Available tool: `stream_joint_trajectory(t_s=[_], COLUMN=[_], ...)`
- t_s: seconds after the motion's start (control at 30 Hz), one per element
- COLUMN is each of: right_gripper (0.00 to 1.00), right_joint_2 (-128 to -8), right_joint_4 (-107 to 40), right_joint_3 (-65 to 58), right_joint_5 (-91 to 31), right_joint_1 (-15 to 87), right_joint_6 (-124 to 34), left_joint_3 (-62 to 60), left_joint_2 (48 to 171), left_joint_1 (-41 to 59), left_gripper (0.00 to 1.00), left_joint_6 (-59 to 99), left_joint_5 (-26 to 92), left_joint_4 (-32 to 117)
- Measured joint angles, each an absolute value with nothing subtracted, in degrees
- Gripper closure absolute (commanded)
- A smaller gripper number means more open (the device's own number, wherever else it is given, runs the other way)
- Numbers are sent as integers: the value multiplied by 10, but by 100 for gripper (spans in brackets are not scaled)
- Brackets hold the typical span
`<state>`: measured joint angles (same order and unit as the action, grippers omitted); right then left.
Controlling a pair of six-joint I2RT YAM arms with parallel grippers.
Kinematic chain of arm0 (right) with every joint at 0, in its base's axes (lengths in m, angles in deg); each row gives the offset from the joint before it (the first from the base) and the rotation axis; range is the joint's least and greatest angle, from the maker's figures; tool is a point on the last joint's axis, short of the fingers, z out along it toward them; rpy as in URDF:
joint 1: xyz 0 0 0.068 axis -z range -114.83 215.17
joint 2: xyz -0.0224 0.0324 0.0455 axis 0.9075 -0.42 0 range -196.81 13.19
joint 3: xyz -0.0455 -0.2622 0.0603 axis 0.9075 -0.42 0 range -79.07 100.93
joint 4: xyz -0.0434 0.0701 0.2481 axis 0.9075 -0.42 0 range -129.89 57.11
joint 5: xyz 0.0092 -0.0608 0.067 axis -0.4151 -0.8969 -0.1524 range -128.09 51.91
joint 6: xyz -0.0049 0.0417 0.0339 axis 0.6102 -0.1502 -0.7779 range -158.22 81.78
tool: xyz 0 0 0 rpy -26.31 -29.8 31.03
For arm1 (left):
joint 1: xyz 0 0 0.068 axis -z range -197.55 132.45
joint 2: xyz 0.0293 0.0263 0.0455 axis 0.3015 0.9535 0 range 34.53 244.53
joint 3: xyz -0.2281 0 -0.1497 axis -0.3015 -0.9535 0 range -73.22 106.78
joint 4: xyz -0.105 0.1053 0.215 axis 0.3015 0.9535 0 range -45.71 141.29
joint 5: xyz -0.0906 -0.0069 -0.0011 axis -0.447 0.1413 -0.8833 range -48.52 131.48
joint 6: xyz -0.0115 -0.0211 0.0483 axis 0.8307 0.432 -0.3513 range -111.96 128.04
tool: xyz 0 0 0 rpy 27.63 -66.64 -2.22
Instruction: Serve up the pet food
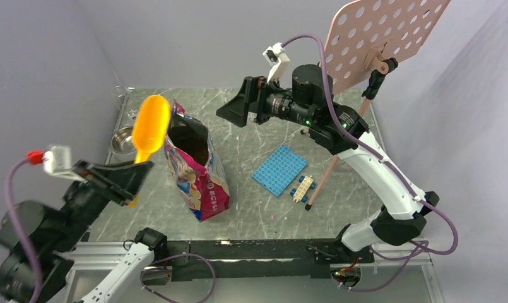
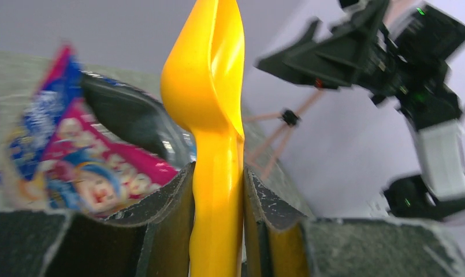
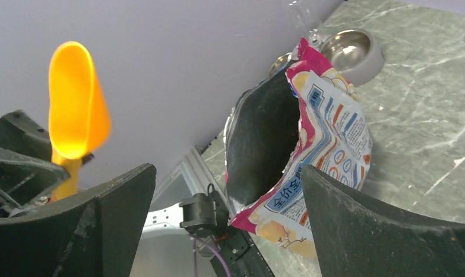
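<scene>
The left gripper [image 1: 130, 182] clamps an orange scoop [image 1: 151, 126] by its handle, bowl up, beside the open pouch [image 1: 200, 180] where the kibble [image 1: 191, 145] lies. The right gripper [image 1: 233, 112] hangs wide open nearby. Scooping looks next: the scoop must tip down into the pouch mouth.

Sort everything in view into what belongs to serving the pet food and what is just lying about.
Job: pink pet food pouch, kibble inside it, orange scoop in left gripper, steel bowls.
Lying about: blue studded baseplate, small white-and-blue brick piece, perforated pink board on its stand.
</scene>
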<state>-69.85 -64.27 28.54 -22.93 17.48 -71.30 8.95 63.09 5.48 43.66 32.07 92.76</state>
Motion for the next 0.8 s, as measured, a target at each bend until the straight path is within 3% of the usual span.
stream_joint_trajectory(t_s=[0.17,0.37,0.53,0.8], right_gripper=[14,19,22,57], right_joint_2=[-751,-957,-996,-1007], right_joint_4=[-709,-862,-925,-943], right_joint_3=[369,648,581,511], right_joint_5=[-338,-501,-592,-632], right_joint_1=[103,10,15,17], right_joint_6=[-679,-680,-682,-656], left_joint_3=[146,202,196,172], left_joint_2=[591,579,579,579], left_joint_1=[55,55,55,55], left_gripper=[100,100,100,100], left_joint_6=[452,468,480,494], left_joint_5=[499,615,627,603], left_joint_4=[1015,1102,1135,1144])
